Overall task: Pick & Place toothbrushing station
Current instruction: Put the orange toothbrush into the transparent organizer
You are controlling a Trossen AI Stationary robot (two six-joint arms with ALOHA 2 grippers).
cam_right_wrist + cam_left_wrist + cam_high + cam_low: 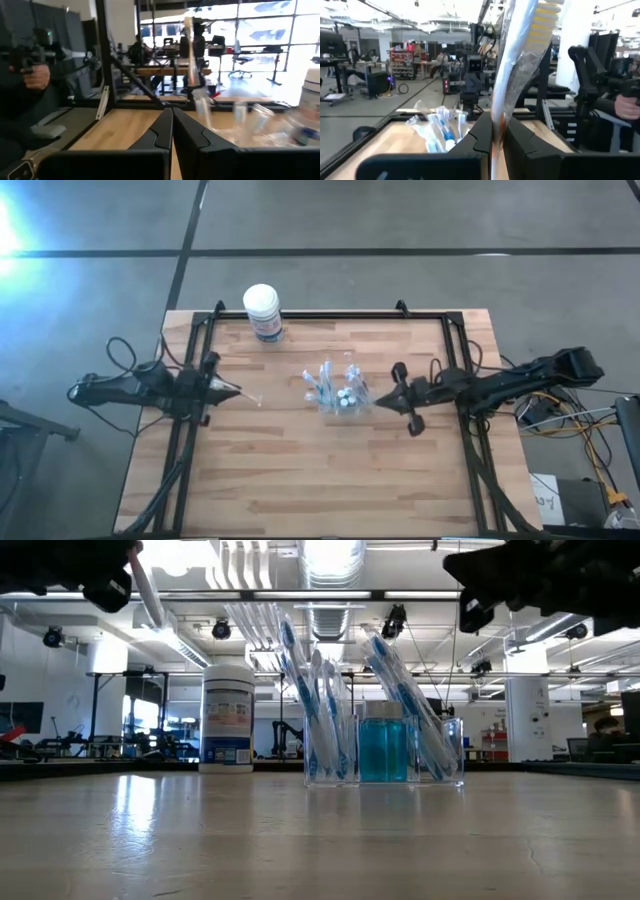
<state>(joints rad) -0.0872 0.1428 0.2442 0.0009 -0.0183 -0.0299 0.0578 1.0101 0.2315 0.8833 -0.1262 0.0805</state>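
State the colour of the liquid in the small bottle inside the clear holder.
Teal blue liquid in the small bottle, standing in the clear holder; the low view shows it best.

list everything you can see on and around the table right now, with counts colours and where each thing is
toothbrushing station: one, clear plastic, middle of the table, holding blue-and-white wrapped toothbrushes and a blue-filled bottle
tub: one, white with a blue label, back edge of the table, left of centre
wrapped toothbrush: one, white with yellow bristles in clear wrap, held in the left pincer, off the table
table: one, light wood with a black frame
person's hand: one, beyond the table, gripping a dark handle
left pincer: one, dark, left side of the table, shut on the wrapped toothbrush
right pincer: one, dark, beside the station's right side, shut with nothing seen between the fingers
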